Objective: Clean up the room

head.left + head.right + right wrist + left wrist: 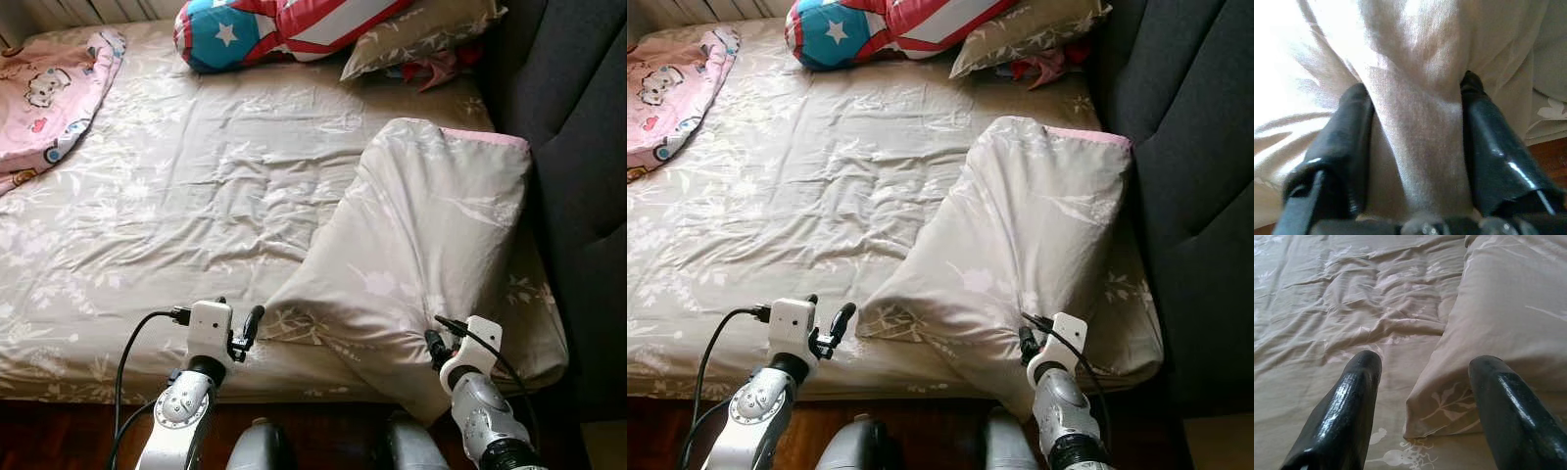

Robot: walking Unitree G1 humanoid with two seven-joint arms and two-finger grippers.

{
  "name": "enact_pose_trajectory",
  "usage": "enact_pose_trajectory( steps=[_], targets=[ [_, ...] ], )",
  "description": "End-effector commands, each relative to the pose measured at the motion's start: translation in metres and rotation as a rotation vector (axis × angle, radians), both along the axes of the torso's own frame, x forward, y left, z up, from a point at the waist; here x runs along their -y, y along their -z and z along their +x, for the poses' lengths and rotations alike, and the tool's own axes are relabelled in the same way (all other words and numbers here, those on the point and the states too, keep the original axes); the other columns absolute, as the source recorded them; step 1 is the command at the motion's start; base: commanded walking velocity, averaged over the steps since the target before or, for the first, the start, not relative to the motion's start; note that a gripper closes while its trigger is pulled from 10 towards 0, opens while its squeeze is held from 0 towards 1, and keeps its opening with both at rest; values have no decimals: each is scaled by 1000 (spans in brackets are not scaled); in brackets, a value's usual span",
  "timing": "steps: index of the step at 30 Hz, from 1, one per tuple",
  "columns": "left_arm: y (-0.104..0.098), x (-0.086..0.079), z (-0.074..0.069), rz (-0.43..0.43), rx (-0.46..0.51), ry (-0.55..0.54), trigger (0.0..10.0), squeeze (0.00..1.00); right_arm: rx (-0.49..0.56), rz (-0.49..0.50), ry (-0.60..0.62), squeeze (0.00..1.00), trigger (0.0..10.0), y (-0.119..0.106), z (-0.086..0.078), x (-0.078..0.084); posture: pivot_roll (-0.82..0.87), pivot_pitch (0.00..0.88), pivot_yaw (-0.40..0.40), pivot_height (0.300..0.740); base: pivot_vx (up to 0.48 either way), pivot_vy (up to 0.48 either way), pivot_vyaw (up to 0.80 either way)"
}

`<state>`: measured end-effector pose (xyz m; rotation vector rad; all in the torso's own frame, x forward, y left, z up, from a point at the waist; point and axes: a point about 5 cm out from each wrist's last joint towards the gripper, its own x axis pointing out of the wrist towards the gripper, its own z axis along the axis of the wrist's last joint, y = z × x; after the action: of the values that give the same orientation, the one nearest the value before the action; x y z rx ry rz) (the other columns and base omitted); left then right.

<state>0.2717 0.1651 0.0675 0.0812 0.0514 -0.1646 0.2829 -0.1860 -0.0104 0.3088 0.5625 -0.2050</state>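
**Robot reaching for a folded duvet at the bed's near edge**

The folded duvet (pixel 421 245) lies along the bed's (pixel 147 196) right side, long axis running toward the headboard. The right gripper (pixel 1415 142) appears open around its near corner fabric. The left gripper (pixel 1422 396), fingers spread wide, hovers just beside the duvet's other near corner.

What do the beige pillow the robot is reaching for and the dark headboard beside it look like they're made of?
The pillow looks like soft woven cotton, matte, printed with pale flowers; it creases and bunches between the right gripper fingers. The headboard appears to be dark grey upholstery fabric, padded, judging by its stitched seams and cushioned panels, though the exact weave is too fine to tell.
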Motion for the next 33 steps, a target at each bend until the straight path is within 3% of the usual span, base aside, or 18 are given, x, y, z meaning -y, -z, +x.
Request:
enact_pose_trajectory(
  steps=[1, 23, 27, 28, 30, 31, 33],
  targets=[
    [9, -4, -6, 4, -33, -12, 10000, 0, -158, 24, -14, 0, 0, 30, -30, -9, -107, 242, 80, 671, 0, 0, 0],
    [11, -2, -3, -2, -25, -23, 10000, 0, -119, -47, 16, 0, 0, 22, -23, 6, -117, 229, 70, 671, 0, 0, 0],
    [11, -1, -2, -3, -25, -21, 10000, 0, -99, -125, 53, 0, 0, 16, -21, 22, -119, 224, 71, 671, 0, 0, 0],
    [11, -1, -2, -3, -26, -21, 10000, 0, -75, -180, 91, 0, 0, 9, -17, 35, -120, 221, 71, 671, 0, 0, 0],
    [11, -1, -2, -3, -27, -21, 10000, 0, -68, -215, 113, 0, 0, 6, -16, 42, -121, 220, 72, 671, 0, 0, 0],
    [11, -1, -2, -3, -27, -21, 10000, 0, -61, -249, 134, 0, 0, 2, -15, 50, -121, 220, 72, 671, 0, 0, 0],
    [12, -1, -2, -2, -27, -19, 10000, 0, -21, -376, 236, 0, 0, -16, -11, 82, -129, 213, 73, 671, 0, 0, 0]
  ],
)
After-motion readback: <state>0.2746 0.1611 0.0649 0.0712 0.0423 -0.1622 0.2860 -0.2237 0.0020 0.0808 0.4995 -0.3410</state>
